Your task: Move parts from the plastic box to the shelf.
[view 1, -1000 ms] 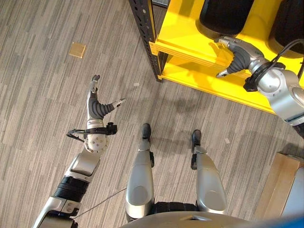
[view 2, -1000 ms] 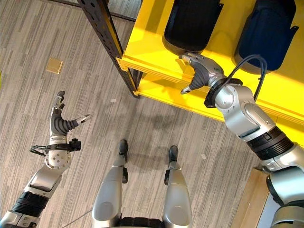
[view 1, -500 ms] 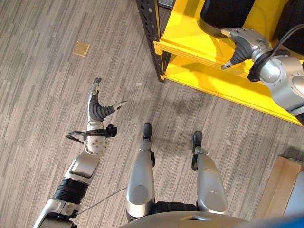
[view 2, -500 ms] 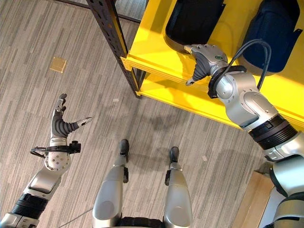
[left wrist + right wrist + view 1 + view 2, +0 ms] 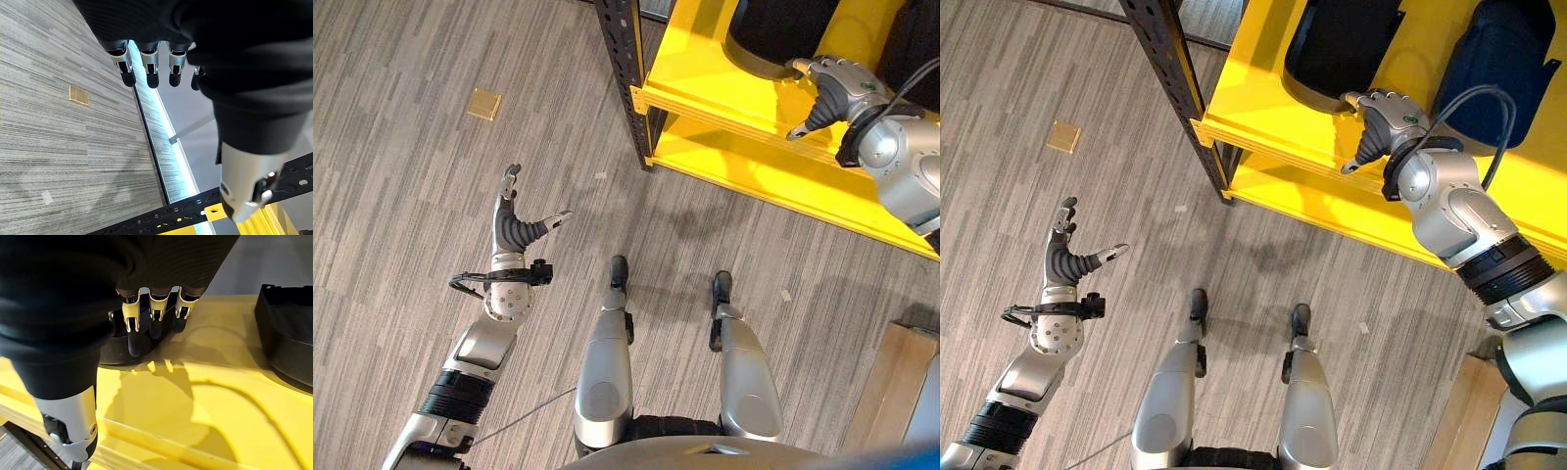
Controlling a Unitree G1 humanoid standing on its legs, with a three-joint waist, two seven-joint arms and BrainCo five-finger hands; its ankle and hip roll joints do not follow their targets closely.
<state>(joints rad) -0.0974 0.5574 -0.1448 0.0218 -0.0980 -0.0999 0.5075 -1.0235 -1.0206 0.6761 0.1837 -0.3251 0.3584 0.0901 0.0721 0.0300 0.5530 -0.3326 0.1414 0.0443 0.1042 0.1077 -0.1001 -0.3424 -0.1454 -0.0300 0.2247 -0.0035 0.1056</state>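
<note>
Two black moulded parts already sit on the yellow shelf (image 5: 1263, 108), one on the left (image 5: 1337, 49) and one on the right (image 5: 1494, 59), so at least that much of the job looks done. The right hand (image 5: 1386, 117) hangs over the shelf just at the near edge of the left part, fingers (image 5: 134, 330) straight, slightly apart and holding nothing. The left hand (image 5: 514, 220) is held out over the grey floor (image 5: 401, 215) well to the left, fingers spread and empty; another trip to the plastic box seems the next step
</note>
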